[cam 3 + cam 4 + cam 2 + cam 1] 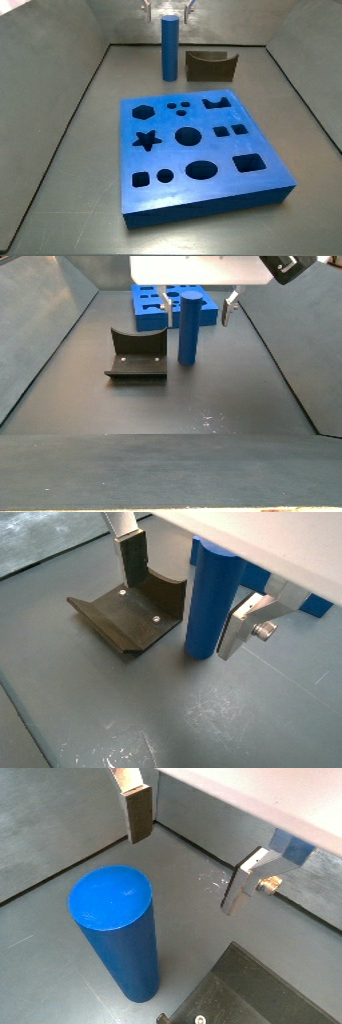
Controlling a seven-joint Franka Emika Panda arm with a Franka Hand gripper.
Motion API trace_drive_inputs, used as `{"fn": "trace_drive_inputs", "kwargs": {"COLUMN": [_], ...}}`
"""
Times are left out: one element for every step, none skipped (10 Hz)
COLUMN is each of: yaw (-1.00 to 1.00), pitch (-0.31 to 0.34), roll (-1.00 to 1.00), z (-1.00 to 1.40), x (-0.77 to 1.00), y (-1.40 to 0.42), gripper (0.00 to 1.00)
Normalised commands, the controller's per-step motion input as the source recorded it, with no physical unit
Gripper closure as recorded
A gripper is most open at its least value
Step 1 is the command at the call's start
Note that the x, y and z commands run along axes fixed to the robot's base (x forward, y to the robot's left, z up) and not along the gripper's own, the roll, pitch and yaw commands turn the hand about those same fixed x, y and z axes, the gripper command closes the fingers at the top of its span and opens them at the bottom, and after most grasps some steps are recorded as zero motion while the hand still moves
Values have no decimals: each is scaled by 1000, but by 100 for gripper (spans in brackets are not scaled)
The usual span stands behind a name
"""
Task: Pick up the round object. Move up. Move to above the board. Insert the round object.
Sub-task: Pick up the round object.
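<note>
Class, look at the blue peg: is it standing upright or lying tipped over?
Upright. The blue peg stands on end on the floor, its flat round top uppermost, to one side of the fingers of the open gripper, which do not touch it.

Blue peg (170, 46), blue board (201, 150), dark olive fixture (131, 612), silver pincer (195, 301) near the peg top.

Light is even and soft, seemingly from overhead, moderately bright in all four pictures; shadows are faint, only a weak dark patch at the foot of the round object (190, 326) on the desk (201, 396); the grey floor carries a dull sheen, with small white glints in a wrist view (214, 876) and a pale smear of reflection in a wrist view (114, 752); the claw (194, 853), to one side of the peg's top, has silver fingers (247, 880) that catch the light; the pale body above them is washed out; all frames are low in resolution, slightly soft; the board (201, 150) looks saturated, its holes crisp enough.
</note>
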Motion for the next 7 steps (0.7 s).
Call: {"fn": "trace_drive_inputs", "kwargs": {"yaw": [60, -3, 0, 0, 0, 0, -3], "pitch": [0, -89, -100, -77, 0, 0, 63], "roll": [20, 0, 0, 0, 0, 0, -157], "z": [0, 360, 760, 180, -89, -797, -806], "x": [0, 0, 354, 51, 0, -169, -160], "y": [-243, -329, -117, -9, -74, -560, -551], "gripper": [0, 0, 0, 0, 0, 0, 0]}}
